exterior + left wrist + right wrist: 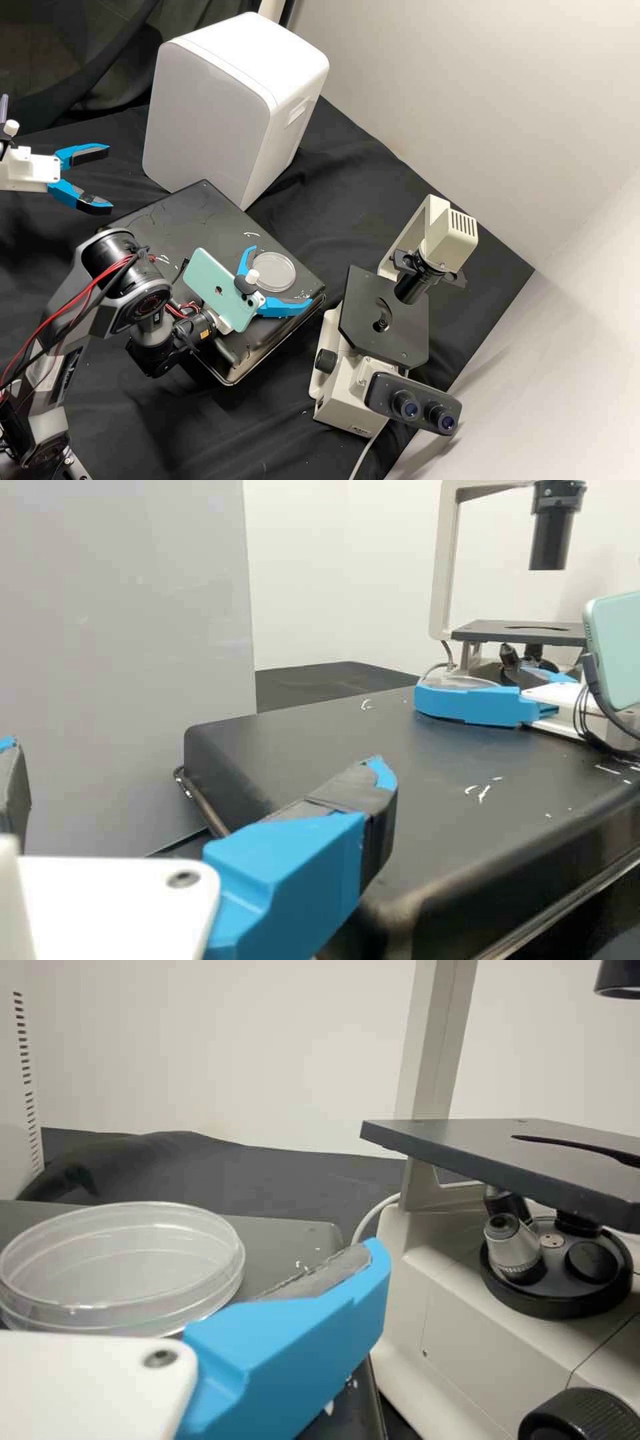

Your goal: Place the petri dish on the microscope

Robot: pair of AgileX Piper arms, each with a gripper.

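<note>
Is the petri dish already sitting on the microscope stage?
No, the petri dish lies on the black box beside the microscope, whose stage is bare.

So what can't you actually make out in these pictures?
1. Whether the right fingers touch the petri dish: the high view's green phone on the wrist covers their bases, and the right wrist view's edge crops one.
2. Where the cable from the microscope ends: it runs off the high view's bottom edge.
3. The bench behind the white box: the box blocks it in the high and left wrist views.
</note>
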